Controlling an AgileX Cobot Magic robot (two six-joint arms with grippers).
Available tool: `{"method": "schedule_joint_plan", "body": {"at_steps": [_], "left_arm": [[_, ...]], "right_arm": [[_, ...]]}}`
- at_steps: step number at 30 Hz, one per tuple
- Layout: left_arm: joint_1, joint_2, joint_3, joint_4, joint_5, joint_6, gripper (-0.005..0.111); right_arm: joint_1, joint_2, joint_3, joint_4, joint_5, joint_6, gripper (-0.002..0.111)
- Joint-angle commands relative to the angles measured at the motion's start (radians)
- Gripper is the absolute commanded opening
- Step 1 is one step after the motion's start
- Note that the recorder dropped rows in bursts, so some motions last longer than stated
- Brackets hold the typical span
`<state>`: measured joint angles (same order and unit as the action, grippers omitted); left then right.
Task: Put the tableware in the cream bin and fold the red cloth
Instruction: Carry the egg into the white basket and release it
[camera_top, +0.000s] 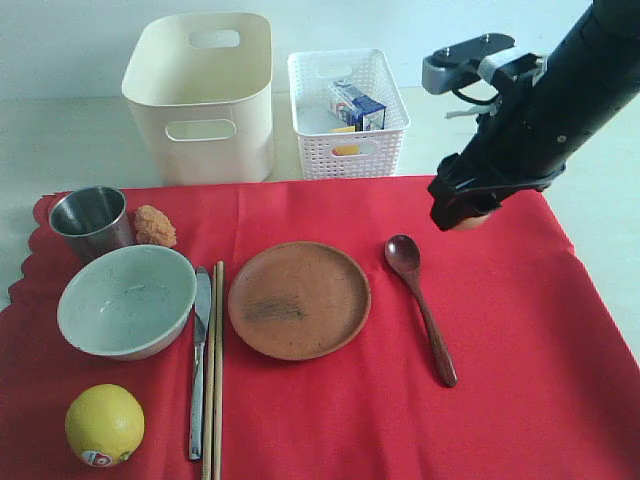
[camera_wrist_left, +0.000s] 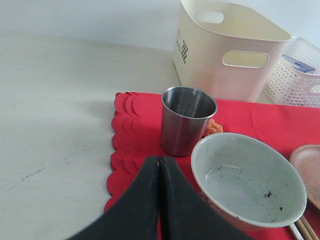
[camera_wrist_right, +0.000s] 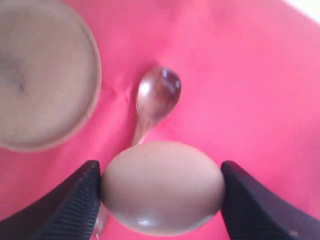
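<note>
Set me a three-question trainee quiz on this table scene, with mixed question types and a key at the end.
1. True or false: the right claw grips a smooth brown egg.
2. What lies between the pale green-white bowl and the round brown plate? A) metal knife and wooden chopsticks; B) yellow lemon; C) dark wooden spoon.
3. Fill in: the left claw is ___ (open or shut).
Key: 1 true; 2 A; 3 shut.

No legible text; label on cream bin unreadable.
</note>
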<state>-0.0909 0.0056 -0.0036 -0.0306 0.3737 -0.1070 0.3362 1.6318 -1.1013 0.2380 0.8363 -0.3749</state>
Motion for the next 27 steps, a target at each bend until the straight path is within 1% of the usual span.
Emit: {"method": "schedule_joint_plan", "body": {"at_steps": [1,4,9,18,22,24,27], "left_arm": [[0.001,-0.006,0.004,-0.007,-0.008,-0.002,0.000],[0.001,-0.006,0.004,-0.007,-0.008,-0.002,0.000],[0.001,-0.006,0.004,-0.007,-0.008,-0.002,0.000],[0.001,-0.006,0.004,-0.007,-0.008,-0.002,0.000],[0.001,-0.006,0.004,-0.007,-0.008,-0.002,0.000],[0.001,-0.006,0.004,-0.007,-0.008,-0.002,0.000],[0.001,-0.006,0.004,-0.007,-0.008,-0.002,0.000]], "right_arm": [[0.002,-0.006,-0.070,0.055,-0.065,-0.025,0.000],[0.002,0.026,-0.142,0.053,-0.072,-0.025,0.000],[0.002,0.147,-0.299,0.050,-0.072,-0.025,0.000],[0.002,0.582,-0.819,0.008,-0.075,-0.044,0.000],[0.002,0.693,-0.938,0.015,-0.075,-0.044,0.000],[0.002,0.722,-0.957,0.037,-0.072,-0.051,0.000],[0.002,0.760,-0.965,0.099,-0.057,-0.129,0.000]]}}
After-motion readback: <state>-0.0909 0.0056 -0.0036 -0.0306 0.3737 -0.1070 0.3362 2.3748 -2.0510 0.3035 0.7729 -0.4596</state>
